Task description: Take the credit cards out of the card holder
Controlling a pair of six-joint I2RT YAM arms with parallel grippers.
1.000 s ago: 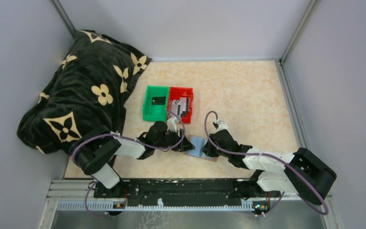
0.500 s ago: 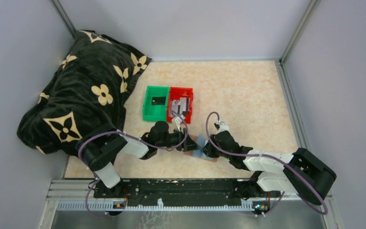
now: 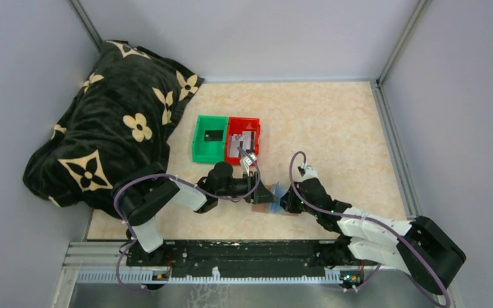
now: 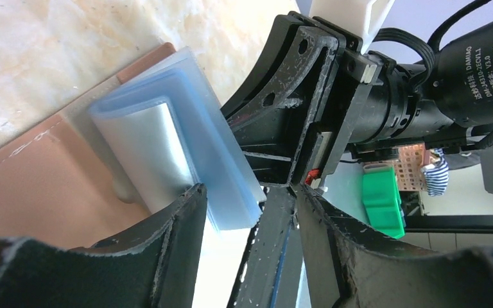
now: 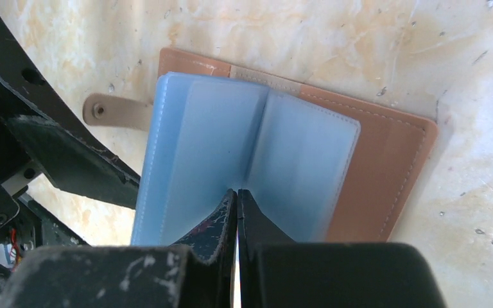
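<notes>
The card holder point(image 5: 391, 160) lies open on the table, tan cover down, its pale blue pockets point(image 5: 218, 138) fanned upward. A grey-silver credit card point(image 4: 147, 147) shows inside one blue pocket. My right gripper point(image 5: 237, 191) is shut, its tips pressed into the fold between the blue pockets. My left gripper point(image 4: 249, 192) is open at the holder's left edge, with the corner of the raised blue pockets point(image 4: 231, 192) between its fingers. From above, both grippers meet at the card holder point(image 3: 273, 194). Grey cards point(image 3: 242, 142) lie in the red bin and a dark card point(image 3: 213, 135) in the green one.
The green bin point(image 3: 199, 151) and red bin point(image 3: 255, 128) stand side by side just beyond the left gripper. A black flowered blanket point(image 3: 109, 122) is heaped at the left. Grey walls close in the table on three sides. The holder's strap tab point(image 5: 109, 110) sticks out left.
My left gripper has moved right up to the card holder, and the blue pockets have folded upward between the grippers. The right arm has shifted slightly right, still shut.
</notes>
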